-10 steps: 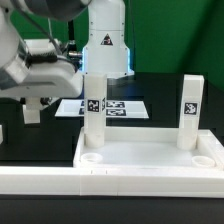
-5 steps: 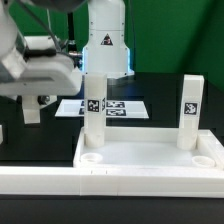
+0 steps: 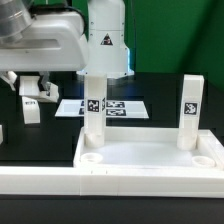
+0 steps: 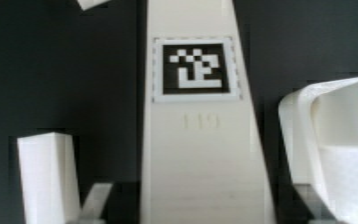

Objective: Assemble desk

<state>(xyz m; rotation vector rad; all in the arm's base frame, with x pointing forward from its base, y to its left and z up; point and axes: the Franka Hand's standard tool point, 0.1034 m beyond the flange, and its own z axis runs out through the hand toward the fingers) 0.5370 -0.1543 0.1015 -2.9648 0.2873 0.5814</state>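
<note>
The gripper (image 3: 30,90) is seen clamped on a white square leg (image 3: 30,108), its fingers pressed against two opposite sides of the post; the leg is held tilted, close to level, across the fingers, with a black-and-white tag (image 4: 195,68) shown on the face turned to the wrist camera; whether its lower end touches the table cannot be told; the desk slab (image 3: 150,160) lies well apart from the hand, toward the exterior view's right, flat on the table; two further legs are seated upright in its rear corners, the left standing leg (image 3: 94,115) and the right standing leg (image 3: 190,120), each marked with a tag; two round front sockets (image 3: 90,157) are left open; a long white rail (image 3: 35,180) lies along the front edge; the marker board (image 3: 125,108) lies flat behind the slab; the table (image 3: 40,150) is black; the robot base (image 3: 105,45) stands at the back before a green backdrop (image 3: 180,30)
</note>
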